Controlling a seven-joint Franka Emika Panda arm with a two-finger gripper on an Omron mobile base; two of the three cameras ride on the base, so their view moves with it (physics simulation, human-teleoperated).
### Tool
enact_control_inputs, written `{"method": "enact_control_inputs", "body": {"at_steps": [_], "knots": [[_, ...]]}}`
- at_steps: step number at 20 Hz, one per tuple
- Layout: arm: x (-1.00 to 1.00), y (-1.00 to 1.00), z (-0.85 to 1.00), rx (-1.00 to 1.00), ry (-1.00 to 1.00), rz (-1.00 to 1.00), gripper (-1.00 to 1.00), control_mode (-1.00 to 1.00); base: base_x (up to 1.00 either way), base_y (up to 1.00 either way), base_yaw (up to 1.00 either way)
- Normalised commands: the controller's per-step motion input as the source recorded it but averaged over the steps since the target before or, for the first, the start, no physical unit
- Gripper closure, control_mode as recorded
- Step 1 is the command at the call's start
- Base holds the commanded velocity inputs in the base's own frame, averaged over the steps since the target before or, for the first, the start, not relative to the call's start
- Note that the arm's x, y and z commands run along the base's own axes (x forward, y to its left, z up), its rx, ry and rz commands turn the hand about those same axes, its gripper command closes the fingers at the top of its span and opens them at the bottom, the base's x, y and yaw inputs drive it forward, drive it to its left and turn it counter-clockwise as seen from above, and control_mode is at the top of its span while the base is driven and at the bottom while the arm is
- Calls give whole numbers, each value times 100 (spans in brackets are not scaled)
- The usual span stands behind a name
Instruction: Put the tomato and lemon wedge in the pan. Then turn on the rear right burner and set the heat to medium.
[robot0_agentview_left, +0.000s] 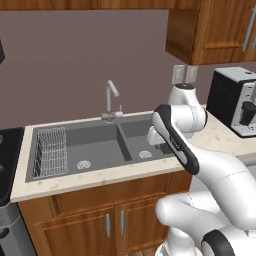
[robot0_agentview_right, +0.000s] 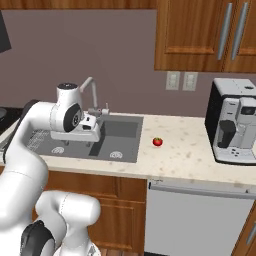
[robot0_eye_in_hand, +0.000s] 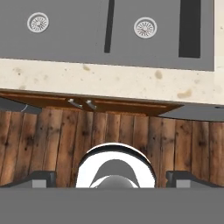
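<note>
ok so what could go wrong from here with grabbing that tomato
The tomato is a small round ball alone on the bare counter right of the sink; a slightly off-centre pinch could roll it away, perhaps into the basin. The open gripper hangs over the sink, so it has to cross sideways with the faucet close behind it. The coffee machine could crowd a wide swing.

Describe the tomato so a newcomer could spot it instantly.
Start at the black-and-silver coffee machine on the speckled beige counter, right of the grey double sink. Between sink and machine, alone on bare counter, sits the small, round, glossy red tomato. It is the only red thing there.
</note>
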Motion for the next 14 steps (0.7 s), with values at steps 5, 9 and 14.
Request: {"method": "enact_control_inputs", "body": {"at_steps": [5, 9, 14], "knots": [[0, 0, 0, 0, 0, 0, -100, -100, 0, -2, 0], [12, -10, 0, 0, 1, 0, -100, -100, 0, 0, 0], [27, -47, -2, 3, 7, 0, -100, -100, 0, 0, 0]]}}
